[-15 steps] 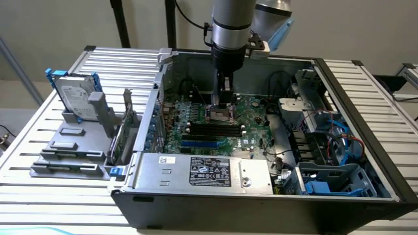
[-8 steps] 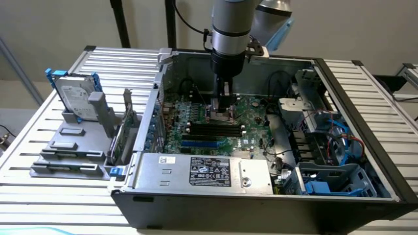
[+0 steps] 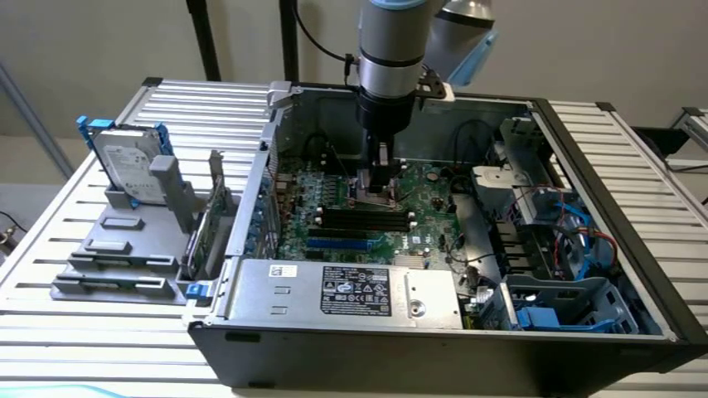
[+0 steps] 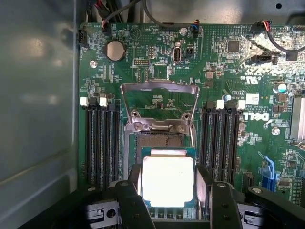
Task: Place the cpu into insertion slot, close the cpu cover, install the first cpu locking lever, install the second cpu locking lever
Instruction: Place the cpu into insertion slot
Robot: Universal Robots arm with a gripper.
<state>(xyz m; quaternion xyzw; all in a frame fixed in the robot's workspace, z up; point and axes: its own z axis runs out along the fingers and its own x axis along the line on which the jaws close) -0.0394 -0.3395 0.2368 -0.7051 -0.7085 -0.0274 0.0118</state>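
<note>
End effector is clamped on the cpu: black fingers on two opposite edges, chip flat, pale lid facing the wrist cam. Cpu hangs over the slot and hides part of it; the rest of the dark socket shows past the chip's edge. Can't tell if the chip touches the socket.

Cover is flipped open and stands up off its hinge at the slot's far edge. Green mobo shows through its window. So cpu isn't under the cover.

RAM slots flank the socket, one bank on one side and another on the other, all w/o sticks. Coin cell sits beyond the cover, well apart from the slot.

Exterior view: arm comes straight down into the open case, end effector low over the mobo mid-area, just behind the black RAM banks. PSU lies along the case's near side. Case rests on the slatted counter. HDD stands in a grey rack on the counter, at the exterior view's left of the case.
</note>
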